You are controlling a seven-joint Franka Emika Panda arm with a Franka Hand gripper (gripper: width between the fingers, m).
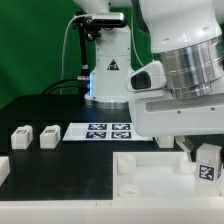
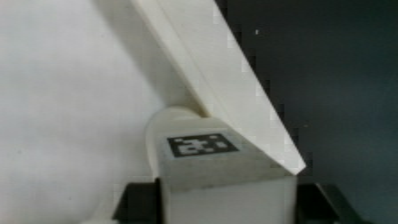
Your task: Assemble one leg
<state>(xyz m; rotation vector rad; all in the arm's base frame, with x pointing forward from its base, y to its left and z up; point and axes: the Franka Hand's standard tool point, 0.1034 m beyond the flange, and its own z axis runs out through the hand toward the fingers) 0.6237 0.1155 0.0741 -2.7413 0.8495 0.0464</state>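
My gripper is shut on a leg, a small white block with a black-and-white tag on its face. I hold it over the right side of the large white tray-shaped piece. In the wrist view the leg sits between my two black fingers, right next to the tray's raised rim. I cannot tell if the leg touches the tray. Two more legs lie on the black table at the exterior view's left.
The marker board lies behind the tray in the middle. Another white part shows at the left edge. The arm's base stands at the back. The green wall closes the rear.
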